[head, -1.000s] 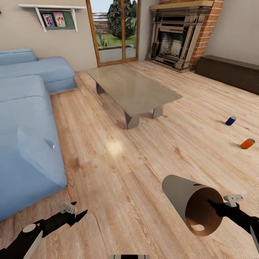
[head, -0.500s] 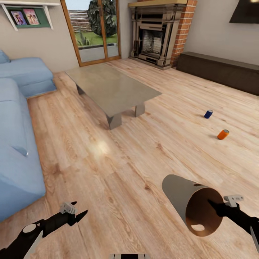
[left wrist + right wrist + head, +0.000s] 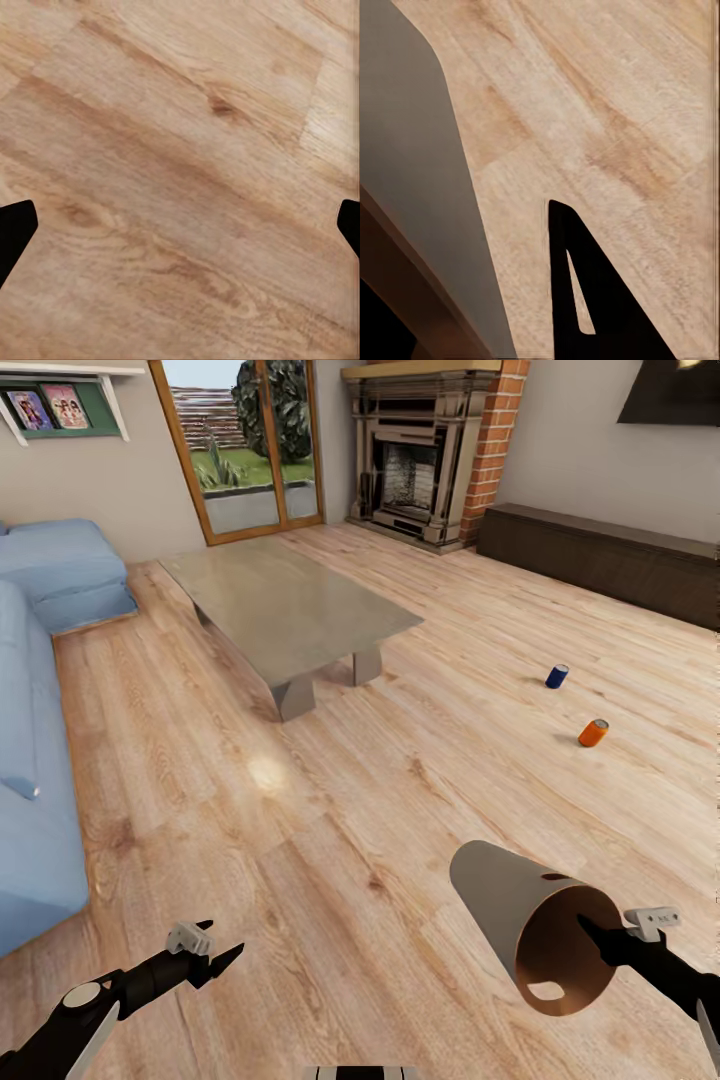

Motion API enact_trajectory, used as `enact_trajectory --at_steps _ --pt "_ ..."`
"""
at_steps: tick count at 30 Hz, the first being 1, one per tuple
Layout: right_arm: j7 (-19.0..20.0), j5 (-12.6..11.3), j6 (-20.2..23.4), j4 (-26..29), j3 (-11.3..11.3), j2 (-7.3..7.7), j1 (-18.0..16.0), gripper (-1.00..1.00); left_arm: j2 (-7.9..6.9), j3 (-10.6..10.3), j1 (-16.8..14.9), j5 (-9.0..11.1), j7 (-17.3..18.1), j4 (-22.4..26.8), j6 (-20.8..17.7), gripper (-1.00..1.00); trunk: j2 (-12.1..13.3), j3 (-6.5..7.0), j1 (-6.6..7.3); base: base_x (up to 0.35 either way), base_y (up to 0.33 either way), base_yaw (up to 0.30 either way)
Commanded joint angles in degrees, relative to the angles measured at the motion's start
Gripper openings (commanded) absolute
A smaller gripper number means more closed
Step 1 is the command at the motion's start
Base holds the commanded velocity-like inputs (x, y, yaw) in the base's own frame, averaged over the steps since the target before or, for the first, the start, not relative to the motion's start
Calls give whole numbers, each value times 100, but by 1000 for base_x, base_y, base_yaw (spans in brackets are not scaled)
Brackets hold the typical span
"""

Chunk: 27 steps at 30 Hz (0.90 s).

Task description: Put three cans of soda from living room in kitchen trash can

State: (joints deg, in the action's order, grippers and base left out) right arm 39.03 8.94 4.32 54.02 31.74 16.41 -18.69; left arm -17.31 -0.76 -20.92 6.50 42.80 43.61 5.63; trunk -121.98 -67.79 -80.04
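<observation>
While the robot is standing on the wooden floor (image 3: 330,880) of the living room, the right tool (image 3: 600,938) is carrying the trash can (image 3: 520,920) tipped on its side, brown mouth facing the head camera, wider rim toward the robot. 1 finger is reaching inside the rim and the right wrist view is showing the grey wall (image 3: 412,172) of the bin lying beside a dark finger (image 3: 585,300), so the tool is judged to be pinching the rim, though the contact itself is hidden. The left tool (image 3: 215,955) is hanging low over bare boards with its fingers (image 3: 15,232) spread wide, holding nothing.

2 cans are lying on the floor well ahead to the right, near the long dark bench (image 3: 610,560): a blue can (image 3: 557,676) and, just nearer, an orange can (image 3: 593,733). A 3rd can is not showing. The glass coffee table (image 3: 290,605) is sitting to the left of them.

The step in hand is looking like the approach to the cans. Doing it well is probably calling for driving close enough that the free left tool can reach down, while keeping the bin level enough to receive a can and clear of the floor.
</observation>
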Motion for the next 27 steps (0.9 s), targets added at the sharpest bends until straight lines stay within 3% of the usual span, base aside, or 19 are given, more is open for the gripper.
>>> enact_trajectory --at_steps 1,12,17,20,22,27 --pt "39 -51 12 4 2 -5 -3 -100 0 -1 1 -2 0 0 0 100 0 3 0 86 -289 -161" --pt "38 -59 19 0 35 -21 -3 -100 0 0 1 -4 -2 -3 70 100 0 38 0 158 -256 -223" --pt "-17 -47 -95 -111 50 -92 -3 -100 12 14 1 18 -239 -399 678 100 0 65 0 189 -240 -218" --pt "-38 -43 -690 -509 80 -98 -3 -100 15 -7 1 10 -547 -558 940 100 0 84 0 196 -238 -199" --pt "-186 -42 -1866 -1272 120 -66 -3 -100 14 -25 1 -15 -690 -688 1302 100 0 98 0 194 -238 -195" --pt "-465 -37 -2376 -1706 156 -30 -3 -100 15 -36 1 -24 -797 -885 1434 100 0 131 0 178 -242 -194"
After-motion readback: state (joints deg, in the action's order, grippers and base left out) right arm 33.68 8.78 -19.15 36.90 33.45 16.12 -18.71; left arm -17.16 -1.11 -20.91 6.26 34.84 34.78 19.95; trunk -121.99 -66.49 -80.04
